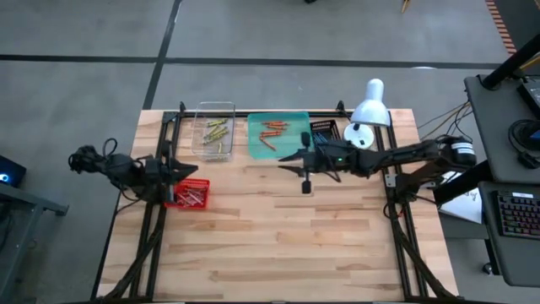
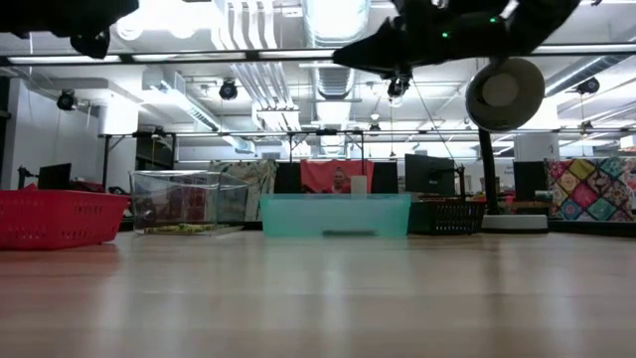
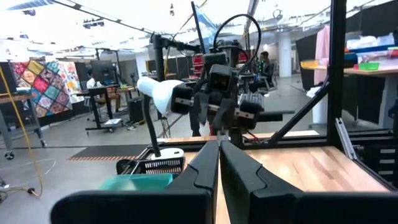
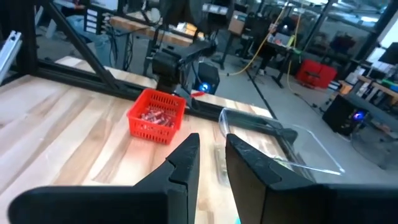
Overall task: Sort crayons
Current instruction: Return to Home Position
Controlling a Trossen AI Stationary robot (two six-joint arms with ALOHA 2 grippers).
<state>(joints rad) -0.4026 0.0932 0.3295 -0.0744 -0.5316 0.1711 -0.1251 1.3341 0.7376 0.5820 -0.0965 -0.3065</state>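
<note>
by red basket: left gripper; beside teal tray: right gripper.

A lab hall: ceiling ducts, strip lights, desks with monitors.

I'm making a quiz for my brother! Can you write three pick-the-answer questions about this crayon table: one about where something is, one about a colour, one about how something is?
1. Where is the red basket?
A) beside the left gripper
B) on the floor
C) on a shelf
2. What colour are the crayons in the clear bin?
A) blue
B) yellow-green
C) purple
3. How are the left gripper's fingers?
A) wide open
B) shut, empty
C) squeezing a crayon

Answers: A, the high view shows the basket at that gripper. B, yellow-green sticks lie inside. B, the left wrist view shows them together, nothing between.
</note>
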